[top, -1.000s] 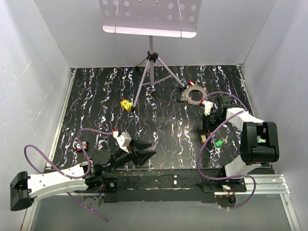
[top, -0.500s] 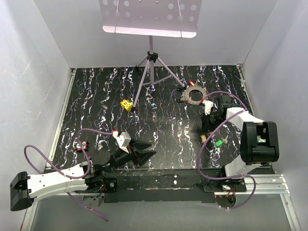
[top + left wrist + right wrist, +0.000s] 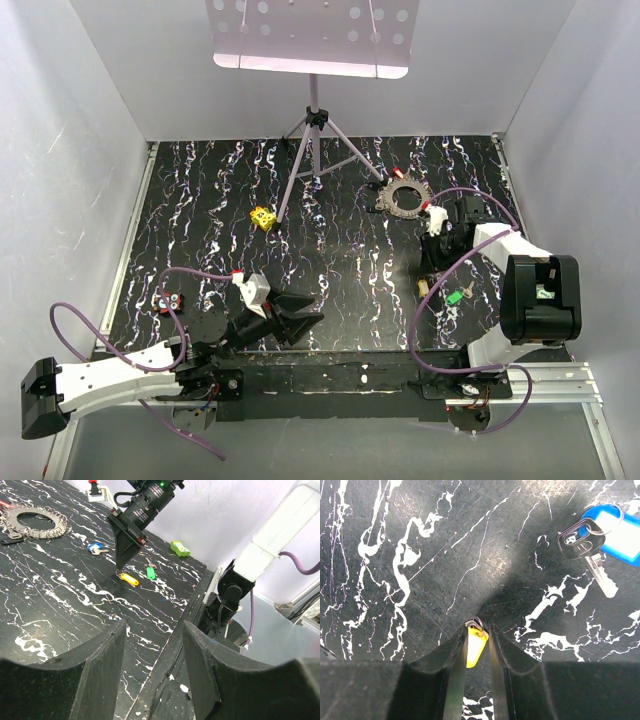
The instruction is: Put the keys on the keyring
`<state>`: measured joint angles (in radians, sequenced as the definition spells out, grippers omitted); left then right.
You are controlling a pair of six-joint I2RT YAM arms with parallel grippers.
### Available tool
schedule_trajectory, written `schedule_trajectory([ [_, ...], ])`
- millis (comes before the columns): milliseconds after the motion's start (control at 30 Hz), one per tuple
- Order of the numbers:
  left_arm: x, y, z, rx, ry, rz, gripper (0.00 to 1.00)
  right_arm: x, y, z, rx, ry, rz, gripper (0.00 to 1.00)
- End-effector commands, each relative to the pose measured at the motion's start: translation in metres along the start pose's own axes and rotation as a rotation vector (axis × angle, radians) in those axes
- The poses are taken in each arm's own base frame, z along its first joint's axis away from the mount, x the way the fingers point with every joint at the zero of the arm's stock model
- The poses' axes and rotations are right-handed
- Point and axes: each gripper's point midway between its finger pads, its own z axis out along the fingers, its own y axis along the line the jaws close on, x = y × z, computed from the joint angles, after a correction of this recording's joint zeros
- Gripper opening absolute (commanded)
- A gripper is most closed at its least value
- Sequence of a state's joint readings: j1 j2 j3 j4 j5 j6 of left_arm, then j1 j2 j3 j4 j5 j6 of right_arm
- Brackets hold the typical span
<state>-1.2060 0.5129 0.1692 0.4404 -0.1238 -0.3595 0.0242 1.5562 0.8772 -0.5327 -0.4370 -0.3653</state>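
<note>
The right gripper (image 3: 476, 629) points straight down at the tabletop (image 3: 395, 540), opening to release the tag of the yellow key (image 3: 476, 650), which sits in the narrow gap between its fingers (image 3: 454, 655) at the lower middle of the right wrist view, the tag's small wire loop at the fingertips. The blue key (image 3: 615, 532) lies apart in the upper right corner of that view. In the left wrist view the green key (image 3: 150, 572) lies just right of the yellow one, with the blue key further to the upper left of them. The keyring (image 3: 402, 196) lies flat in the upper right part of the tabletop in the top view, above the right gripper and apart from it, holding none of the coloured keys. The left gripper (image 3: 310, 312) is at the lower middle of the top view, near the tabletop's bottom edge, its fingers spread wide and released, with nothing between them. A yellow cube (image 3: 263, 217) sits left of centre.
</note>
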Motion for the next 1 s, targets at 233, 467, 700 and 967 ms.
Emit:
schedule_trajectory([
  [233,-0.001,0.017,-0.006,-0.099,0.001,-0.035,0.76,-0.048,0.000,-0.037,-0.021,-0.185,-0.040,0.32],
  [467,-0.020,0.041,-0.016,-0.276,-0.031,-0.077,0.98,-0.097,-0.010,-0.073,-0.070,-0.292,0.013,0.33],
  [700,-0.009,0.049,-0.010,-0.367,0.098,-0.074,0.98,-0.136,-0.016,-0.068,-0.208,-0.249,0.153,0.37],
  [967,0.011,0.059,0.000,-0.434,0.220,-0.023,0.98,-0.176,-0.051,-0.058,-0.166,-0.248,0.268,0.36],
])
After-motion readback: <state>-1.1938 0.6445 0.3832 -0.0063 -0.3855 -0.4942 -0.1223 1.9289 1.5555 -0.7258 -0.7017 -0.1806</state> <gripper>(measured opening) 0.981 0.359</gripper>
